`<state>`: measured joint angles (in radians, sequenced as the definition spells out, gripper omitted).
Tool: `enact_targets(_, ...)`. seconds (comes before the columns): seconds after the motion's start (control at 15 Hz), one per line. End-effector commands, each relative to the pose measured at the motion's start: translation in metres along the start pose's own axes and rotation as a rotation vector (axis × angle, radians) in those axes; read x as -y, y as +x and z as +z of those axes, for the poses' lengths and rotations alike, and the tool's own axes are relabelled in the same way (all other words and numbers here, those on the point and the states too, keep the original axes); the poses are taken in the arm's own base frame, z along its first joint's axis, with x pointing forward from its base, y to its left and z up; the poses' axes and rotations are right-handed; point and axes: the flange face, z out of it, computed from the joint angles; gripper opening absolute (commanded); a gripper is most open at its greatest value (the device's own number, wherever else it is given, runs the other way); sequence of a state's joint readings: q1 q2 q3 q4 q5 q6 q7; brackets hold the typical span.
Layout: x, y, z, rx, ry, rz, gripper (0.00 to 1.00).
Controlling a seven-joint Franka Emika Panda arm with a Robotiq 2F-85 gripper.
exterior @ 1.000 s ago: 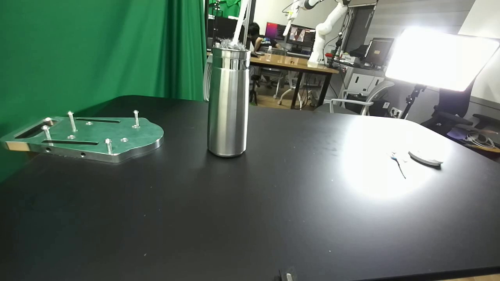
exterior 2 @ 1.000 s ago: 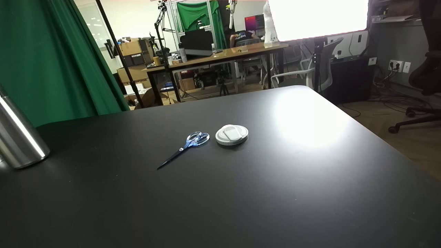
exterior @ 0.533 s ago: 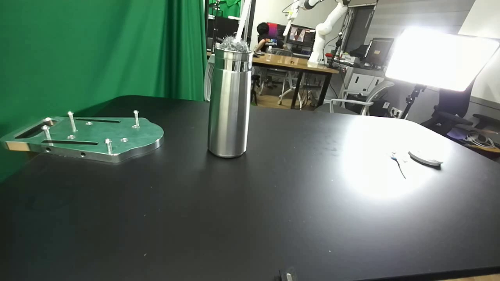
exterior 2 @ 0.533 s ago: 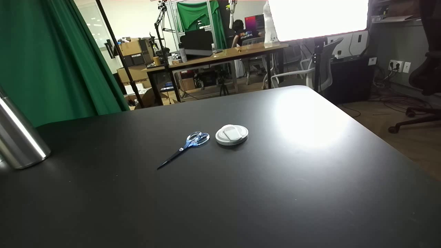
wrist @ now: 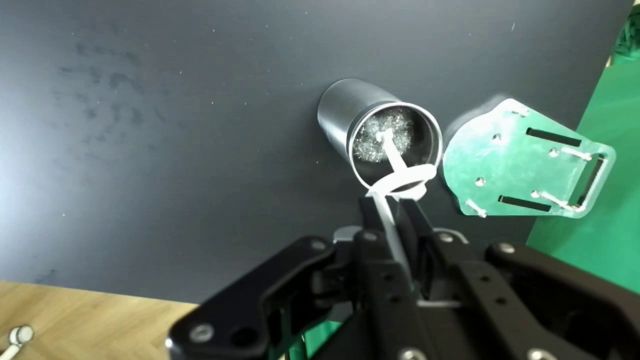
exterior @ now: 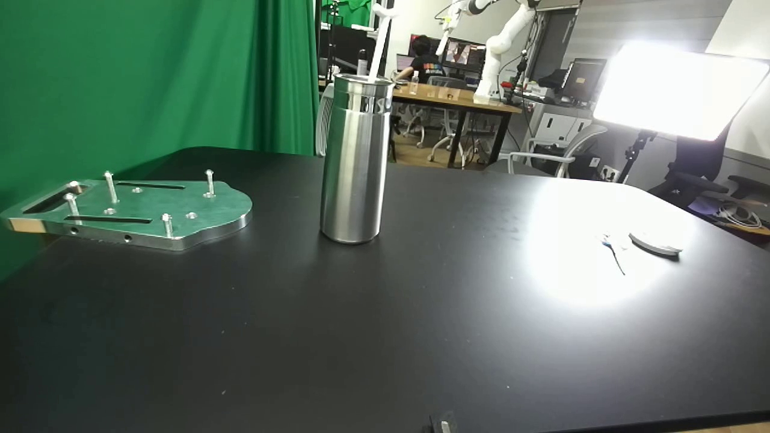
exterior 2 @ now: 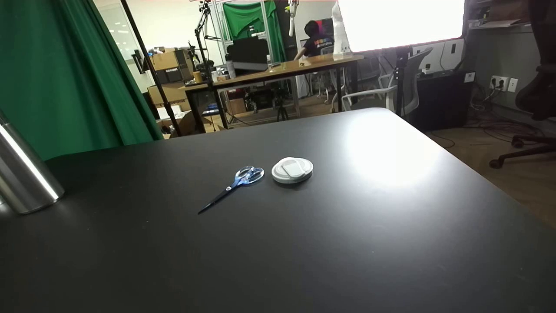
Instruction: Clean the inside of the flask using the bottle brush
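The brushed steel flask (exterior: 356,171) stands on the black table, its top leaning slightly to the right in an exterior view. Only its lower part (exterior 2: 26,178) shows at the left edge in an exterior view. The bottle brush's white handle (exterior: 379,51) rises from its mouth. In the wrist view, the clear bristles (wrist: 375,140) are inside the flask (wrist: 345,107), below the rim and toward one side. My gripper (wrist: 388,200) is shut on the white brush handle, whose ring lies just beyond the fingertips over the rim. The gripper is out of both exterior views.
A green-looking metal plate (exterior: 162,207) with upright pegs lies near the flask; it also shows in the wrist view (wrist: 515,165). Scissors (exterior 2: 236,184) and a white lid (exterior 2: 292,170) lie farther along the table. A green curtain (exterior: 150,78) hangs behind.
The brush has gone down: bristles that stuck out above the rim are now inside the flask. The flask's top has tilted a little to the right while its base stayed nearly in place.
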<state>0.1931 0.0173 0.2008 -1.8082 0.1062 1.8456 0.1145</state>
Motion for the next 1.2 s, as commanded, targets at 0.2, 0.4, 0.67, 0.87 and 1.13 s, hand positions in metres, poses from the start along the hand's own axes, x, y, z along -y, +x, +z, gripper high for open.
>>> enact_targets(0.2,0.009,0.019,0.009,0.016,-0.094,-0.045,0.04)
enact_targets(0.4,0.016,0.016,0.013,0.021,-0.13,-0.07,0.04)
enact_targets(0.67,0.033,0.007,0.018,0.031,-0.136,-0.102,0.04)
enact_targets(0.87,0.044,0.001,0.03,0.049,-0.13,-0.117,0.04)
enact_targets(1.13,0.053,-0.006,0.056,0.084,-0.14,-0.134,0.04)
